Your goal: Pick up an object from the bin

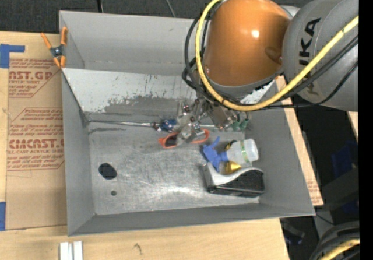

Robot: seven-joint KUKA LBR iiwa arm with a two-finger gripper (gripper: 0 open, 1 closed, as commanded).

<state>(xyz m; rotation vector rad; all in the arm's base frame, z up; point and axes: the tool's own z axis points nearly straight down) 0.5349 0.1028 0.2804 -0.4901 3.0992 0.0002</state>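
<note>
Grey metal bin (81,154) with a small heap toward its right side: a blue piece (211,154), a pale bottle (245,150) and a flat black-and-white object (236,183). The gripper (191,125) sits low near the bin's middle, under the arm's orange cover (245,37), close beside a small orange-red item (169,141) lying just left of the heap. Whether the gripper is wide or closed, I cannot tell. A dark round disc (106,171) lies well apart at the left
</note>
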